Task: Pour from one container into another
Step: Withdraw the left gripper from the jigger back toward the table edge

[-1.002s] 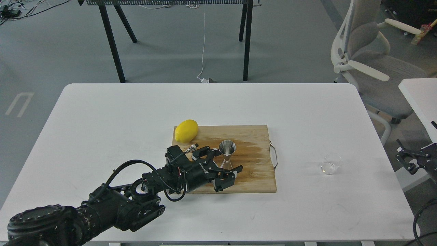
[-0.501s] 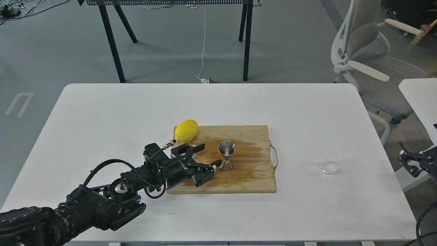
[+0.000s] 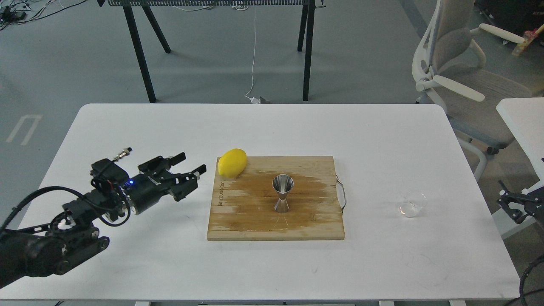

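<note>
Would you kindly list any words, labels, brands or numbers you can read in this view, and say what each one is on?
Nothing here can be read for certain.
Cutting board: a line of dark print runs along its left edge, too small and sideways to read.
Jigger, glass cup, lemon: no print shows.
Left gripper: no legible marking.

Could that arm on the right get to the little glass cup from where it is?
Probably yes. The right end effector sits just off the table's edge, and only bare table lies between it and the glass cup.
</note>
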Available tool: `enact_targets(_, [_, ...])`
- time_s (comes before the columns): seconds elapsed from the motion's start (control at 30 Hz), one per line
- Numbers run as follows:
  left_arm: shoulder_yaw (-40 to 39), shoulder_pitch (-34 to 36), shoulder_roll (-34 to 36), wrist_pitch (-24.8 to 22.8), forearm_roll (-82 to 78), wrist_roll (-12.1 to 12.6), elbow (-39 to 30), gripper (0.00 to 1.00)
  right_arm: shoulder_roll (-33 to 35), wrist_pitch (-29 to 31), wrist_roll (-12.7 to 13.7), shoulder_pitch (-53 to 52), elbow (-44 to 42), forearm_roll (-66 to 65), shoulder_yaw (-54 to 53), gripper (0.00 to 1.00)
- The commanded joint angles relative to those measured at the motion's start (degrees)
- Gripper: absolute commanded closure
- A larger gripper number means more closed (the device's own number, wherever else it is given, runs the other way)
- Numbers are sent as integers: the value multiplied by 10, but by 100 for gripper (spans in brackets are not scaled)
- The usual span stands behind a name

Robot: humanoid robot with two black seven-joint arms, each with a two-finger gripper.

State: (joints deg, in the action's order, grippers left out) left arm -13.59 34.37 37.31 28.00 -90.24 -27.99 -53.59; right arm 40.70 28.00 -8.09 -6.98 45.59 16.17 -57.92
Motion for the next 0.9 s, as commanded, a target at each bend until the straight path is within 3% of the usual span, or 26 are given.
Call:
enact_targets(0.0, [-32, 23, 69, -54, 142, 0, -33, 19, -1, 0, 0, -1, 4, 0, -9, 1])
enact_targets(0.13, [-138, 19, 91, -310, 199, 0, -34, 18, 7, 0, 18, -9, 3, -6, -4, 1])
enact_targets(0.27, [-216, 5, 96, -560, 324, 0, -27, 18, 30, 0, 76, -30, 0, -8, -1, 1])
enact_targets(0.37, [-225, 7, 104, -560, 485, 0, 7, 13, 30, 0, 122, -47, 4, -7, -1, 1])
enact_targets(0.43, [-224, 7, 102, -560, 612, 0, 60, 2, 29, 0, 147, -53, 11, 1, -6, 1])
enact_targets(0.53, [-221, -2, 91, -560, 765, 0, 96, 0, 31, 0, 151, -49, 52, 36, -13, 1])
enact_targets(0.63, [-221, -10, 77, -560, 857, 0, 101, 0, 36, 0, 155, -10, 110, 195, 0, 1])
enact_targets(0.73, [-223, -5, 60, -560, 876, 0, 101, 0, 30, 0, 154, 70, 170, 351, 8, 1])
enact_targets(0.87, [-227, -4, 27, -560, 878, 0, 101, 0, 11, 0, 153, 176, 248, 465, 3, 1])
